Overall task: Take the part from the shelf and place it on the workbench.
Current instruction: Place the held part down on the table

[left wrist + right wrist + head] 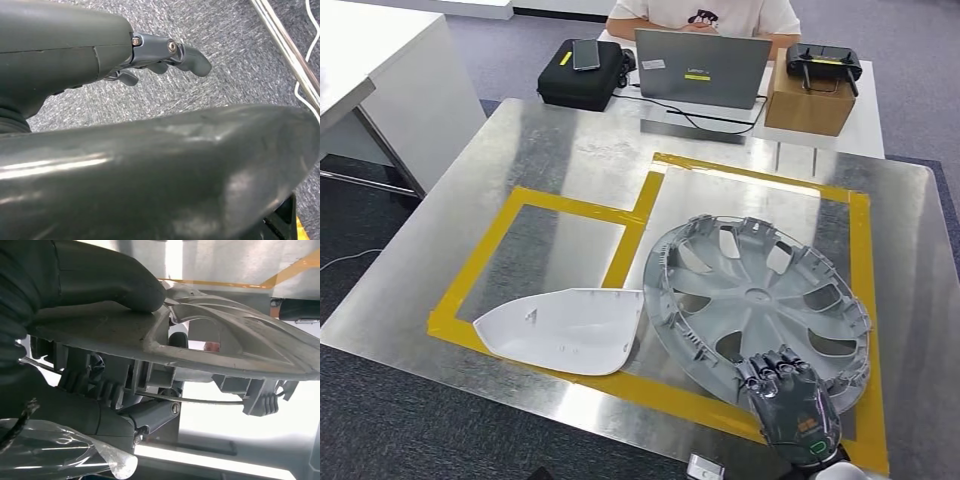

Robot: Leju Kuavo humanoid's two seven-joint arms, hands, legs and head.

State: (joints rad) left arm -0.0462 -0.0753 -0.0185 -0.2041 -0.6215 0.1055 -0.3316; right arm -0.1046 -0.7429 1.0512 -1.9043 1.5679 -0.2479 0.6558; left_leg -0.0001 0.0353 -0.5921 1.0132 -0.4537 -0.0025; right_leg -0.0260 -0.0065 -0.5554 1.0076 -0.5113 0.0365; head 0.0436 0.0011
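Seemingly light yet stiff, the round grey plastic wheel cover (pixel 758 298) is pinched at its rim by the right hand (pixel 789 405), a sound hold.

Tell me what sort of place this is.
Probably a robot test area in an office: a brushed-metal workbench marked with yellow tape, grey carpet floor, and a person behind an open grey laptop at a white desk.
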